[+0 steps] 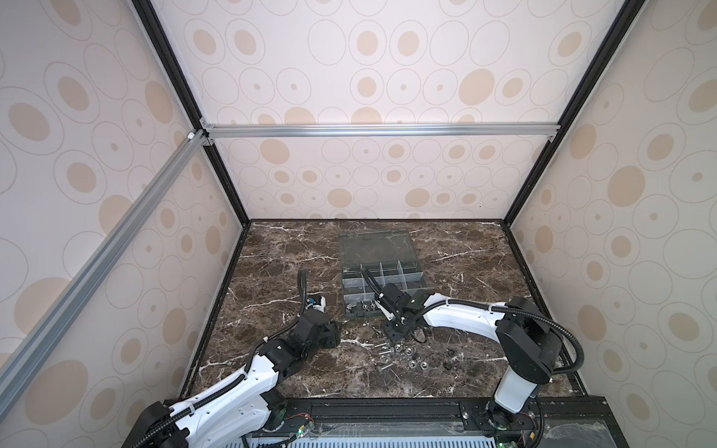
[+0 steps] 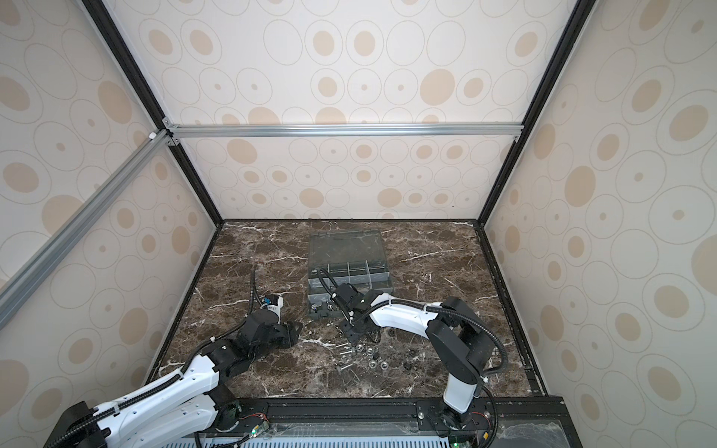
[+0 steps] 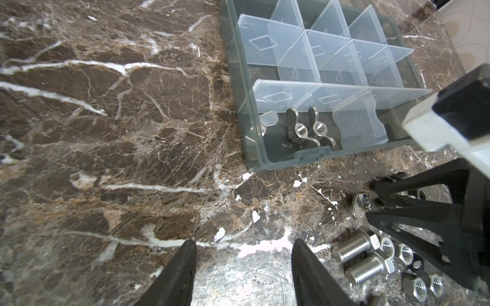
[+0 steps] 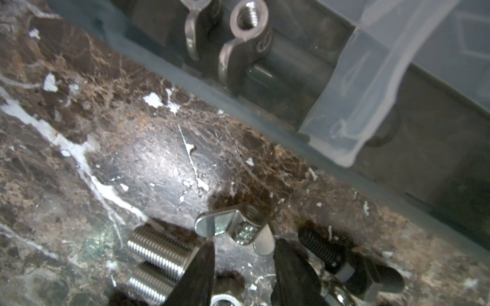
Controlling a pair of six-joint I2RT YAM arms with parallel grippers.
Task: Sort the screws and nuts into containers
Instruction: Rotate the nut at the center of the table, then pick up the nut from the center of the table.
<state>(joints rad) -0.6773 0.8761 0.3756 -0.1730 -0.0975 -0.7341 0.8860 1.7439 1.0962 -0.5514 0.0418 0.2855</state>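
The smoky-grey organiser box (image 1: 343, 287) (image 2: 310, 288) lies open, its containers split by pale dividers. Silver wing nuts (image 3: 297, 131) (image 4: 246, 21) lie in its near corner compartment. Loose silver screws (image 3: 352, 249) (image 4: 159, 246) and hex nuts (image 3: 403, 250) (image 1: 403, 351) lie on the marble in front of the box. My right gripper (image 4: 244, 242) (image 1: 395, 338) is open and low over this pile. A silver wing nut (image 4: 233, 227) (image 3: 362, 205) lies on the marble just ahead of its fingertips. A black screw (image 4: 322, 249) lies beside one finger. My left gripper (image 3: 244, 243) (image 1: 333, 334) is open over bare marble, left of the pile.
Small black nuts (image 1: 450, 353) lie to the right of the silver pile. The box's clear lid (image 1: 378, 246) lies flat behind it. Patterned walls close in the brown marble table (image 1: 271, 271) on three sides. A black rail (image 1: 388, 407) runs along the front edge.
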